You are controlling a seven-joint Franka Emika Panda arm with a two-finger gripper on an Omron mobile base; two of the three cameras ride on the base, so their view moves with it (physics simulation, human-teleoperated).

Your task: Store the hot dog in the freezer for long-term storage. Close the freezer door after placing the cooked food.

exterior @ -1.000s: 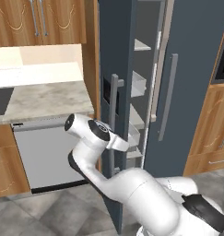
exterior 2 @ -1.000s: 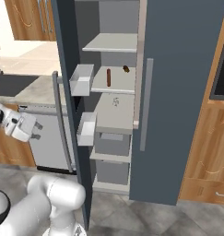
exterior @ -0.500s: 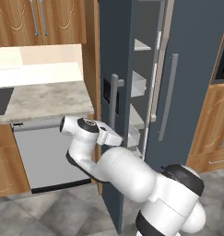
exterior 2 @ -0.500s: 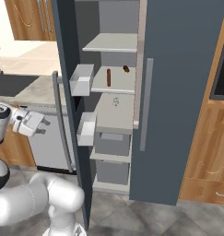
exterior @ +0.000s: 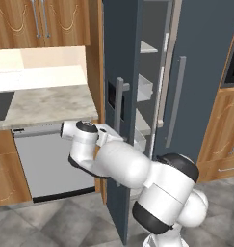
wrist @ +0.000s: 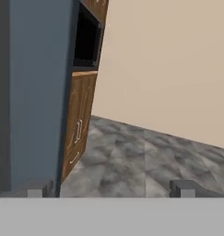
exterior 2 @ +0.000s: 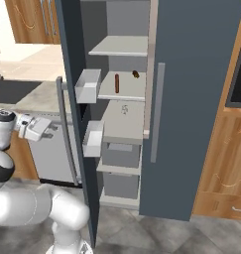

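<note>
The freezer point(exterior 2: 191, 99) stands tall and slate blue-grey between wooden cabinets point(exterior: 46, 21), and the freezer door point(exterior 2: 75, 124) hangs open, swung out toward the robot so that its edge faces the right base camera and its pale grey bins point(exterior 2: 87, 85) jut toward the shelves. On the second pale shelf point(exterior 2: 123, 89) lies the hot dog point(exterior 2: 117, 83), a thin reddish-brown rod lying lengthwise toward the back, with a shorter dark-brown lump point(exterior 2: 135, 74) a little behind it and to its right, apart from it. Below that shelf sit a wider grey ledge and two closed drawers point(exterior 2: 119, 154). The long grey bar handle point(exterior: 118, 107) runs down the door's outer face, beside a small black control panel point(exterior: 110, 94). The white arm curls up from the base and bends back on itself — its wrist is level with the bench point(exterior: 41, 103) edge, above the steel dishwasher point(exterior: 51, 164), on the outer side of the open door. The claw point(wrist: 112, 188) is spread wide with nothing between its tips (two small dark stubs at the bottom of the hand view), and it looks past the freezer's blue-grey side toward a wooden cabinet with a dark oven point(wrist: 88, 39), the grey stone floor point(wrist: 145, 156) and a bare beige wall.
</note>
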